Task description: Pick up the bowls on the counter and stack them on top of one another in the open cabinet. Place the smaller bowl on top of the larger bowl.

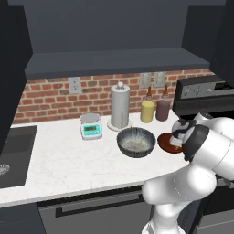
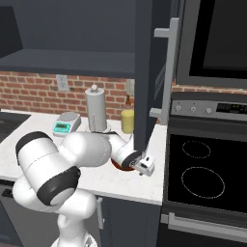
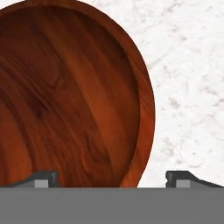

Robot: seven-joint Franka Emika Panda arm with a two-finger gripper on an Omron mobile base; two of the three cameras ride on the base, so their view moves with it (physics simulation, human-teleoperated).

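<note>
The smaller bowl [image 3: 65, 96], shallow and glossy reddish-brown, lies on the white marble counter [image 3: 188, 87] right under my gripper [image 3: 111, 179]. The jaws are open and straddle its rim: one fingertip [image 3: 43, 177] is over the bowl's inside, the other over bare counter. In the left base view the gripper [image 1: 177, 144] hangs low over the smaller bowl [image 1: 164, 141], hiding its right part. Just left of it sits the larger bowl [image 1: 135, 141], dark grey and ribbed with a speckled inside. Above the counter is the open cabinet [image 1: 114, 61]. In the right base view the gripper [image 2: 144, 165] is beside the smaller bowl [image 2: 120, 166].
Behind the bowls stand a paper towel holder [image 1: 120, 107], a yellow jar [image 1: 147, 111], a dark red jar [image 1: 162, 109] and a small kitchen scale [image 1: 91, 126]. A sink [image 1: 13, 155] is at the far left. The stove [image 2: 207, 169] adjoins the counter on the right.
</note>
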